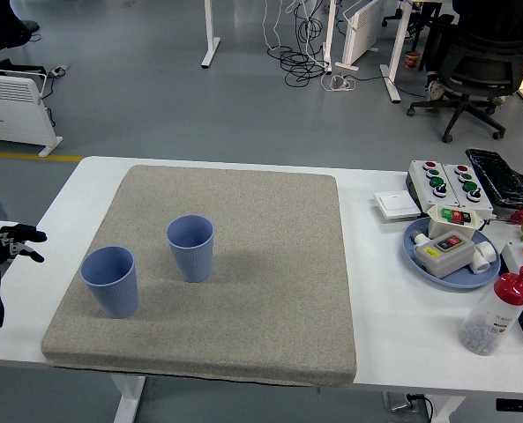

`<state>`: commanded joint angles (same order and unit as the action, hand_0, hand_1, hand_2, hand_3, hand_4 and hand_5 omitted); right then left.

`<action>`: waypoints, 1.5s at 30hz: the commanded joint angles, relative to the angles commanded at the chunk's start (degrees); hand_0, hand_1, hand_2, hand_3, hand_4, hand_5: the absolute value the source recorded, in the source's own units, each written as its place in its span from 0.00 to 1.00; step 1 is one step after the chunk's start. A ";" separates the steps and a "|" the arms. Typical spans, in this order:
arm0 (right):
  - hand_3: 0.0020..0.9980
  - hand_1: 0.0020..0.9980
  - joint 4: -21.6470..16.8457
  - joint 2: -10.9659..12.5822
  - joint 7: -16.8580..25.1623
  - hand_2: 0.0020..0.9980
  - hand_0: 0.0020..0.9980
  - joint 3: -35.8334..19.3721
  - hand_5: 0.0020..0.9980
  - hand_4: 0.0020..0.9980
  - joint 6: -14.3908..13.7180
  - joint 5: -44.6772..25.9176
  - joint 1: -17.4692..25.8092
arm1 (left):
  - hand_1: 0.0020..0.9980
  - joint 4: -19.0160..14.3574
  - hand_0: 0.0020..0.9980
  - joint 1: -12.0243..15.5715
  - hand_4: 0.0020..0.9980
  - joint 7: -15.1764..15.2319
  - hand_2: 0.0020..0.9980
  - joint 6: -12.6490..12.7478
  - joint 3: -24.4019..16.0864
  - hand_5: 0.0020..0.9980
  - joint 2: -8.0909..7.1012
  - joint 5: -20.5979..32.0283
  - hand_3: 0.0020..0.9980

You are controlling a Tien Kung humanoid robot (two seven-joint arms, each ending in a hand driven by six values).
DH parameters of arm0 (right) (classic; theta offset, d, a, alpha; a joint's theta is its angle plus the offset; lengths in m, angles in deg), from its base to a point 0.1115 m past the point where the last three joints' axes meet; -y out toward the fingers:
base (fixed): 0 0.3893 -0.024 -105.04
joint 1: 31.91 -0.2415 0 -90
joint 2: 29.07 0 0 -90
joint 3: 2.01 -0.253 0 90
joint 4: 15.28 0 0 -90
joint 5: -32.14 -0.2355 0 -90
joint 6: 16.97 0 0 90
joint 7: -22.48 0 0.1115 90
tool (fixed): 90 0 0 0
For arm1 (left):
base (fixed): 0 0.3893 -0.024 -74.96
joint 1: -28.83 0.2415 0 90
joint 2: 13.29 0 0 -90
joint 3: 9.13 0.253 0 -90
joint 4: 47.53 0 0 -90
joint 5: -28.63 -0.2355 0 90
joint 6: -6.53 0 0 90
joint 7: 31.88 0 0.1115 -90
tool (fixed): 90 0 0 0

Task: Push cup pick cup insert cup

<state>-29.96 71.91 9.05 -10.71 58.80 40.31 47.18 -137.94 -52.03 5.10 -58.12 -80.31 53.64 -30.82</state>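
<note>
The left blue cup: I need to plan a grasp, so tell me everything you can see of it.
The left blue cup is a ribbed, matte, plastic-looking tumbler tapering toward its base. It stands upright and open, apparently empty, near the front left of the grey mat. Nothing touches it: the other blue cup stands apart to its right, and the left hand is off the mat at the table's left edge.

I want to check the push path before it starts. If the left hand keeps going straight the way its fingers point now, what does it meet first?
The left hand points right. Whether, straight on, it would meet or clear the blue cups on the grey mat can't be told from this view; its height and depth are unclear.
</note>
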 joint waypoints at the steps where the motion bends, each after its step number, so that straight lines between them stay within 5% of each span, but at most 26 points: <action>1: 0.54 0.62 0.00 0.00 0.00 0.63 0.69 0.01 0.48 0.09 0.00 -0.01 0.00 | 0.45 0.07 0.28 0.06 0.56 0.00 0.45 0.06 0.21 1.00 -0.06 0.05 0.44; 4: 0.54 0.62 0.00 0.00 0.01 0.63 0.69 0.01 0.47 0.09 0.00 -0.02 0.01 | 0.47 0.15 0.35 0.14 0.56 0.00 0.49 0.13 0.47 1.00 -0.13 0.11 0.46; 8: 0.54 0.62 0.00 -0.03 -0.20 0.63 0.69 -0.42 0.47 0.09 0.03 0.65 0.20 | 0.47 4.24 0.35 0.85 0.56 0.00 0.49 0.71 6.15 1.00 -1.33 -0.99 0.46; 10: 0.54 0.62 0.00 -0.05 -0.27 0.63 0.69 -0.56 0.47 0.09 0.04 0.85 0.24 | 0.52 5.55 0.44 0.70 0.54 0.00 0.53 0.37 7.11 1.00 -1.22 -2.71 0.48; 21: 0.54 0.62 -0.03 -0.22 -0.50 0.63 0.69 -0.90 0.47 0.09 0.03 1.48 0.86 | 0.54 10.83 0.51 -1.74 0.54 0.00 0.55 -1.91 9.51 1.00 0.71 -5.04 0.51; 22: 0.54 0.62 -0.03 -0.23 -0.50 0.63 0.69 -0.92 0.47 0.09 0.03 1.52 0.94 | 0.56 11.29 0.58 -2.38 0.53 0.00 0.58 -2.52 9.95 1.00 0.73 -5.14 0.53; 45: 0.54 0.62 -0.06 -0.31 0.02 0.63 0.69 -0.03 0.47 0.09 -0.03 -0.13 0.32 | 0.57 21.84 0.60 -11.38 0.54 -0.57 0.59 -6.25 15.57 1.00 0.66 -3.81 0.54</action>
<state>-30.02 71.59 9.07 -10.74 58.77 40.17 47.50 -116.10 -63.41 4.53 -64.37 -64.74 54.29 -34.63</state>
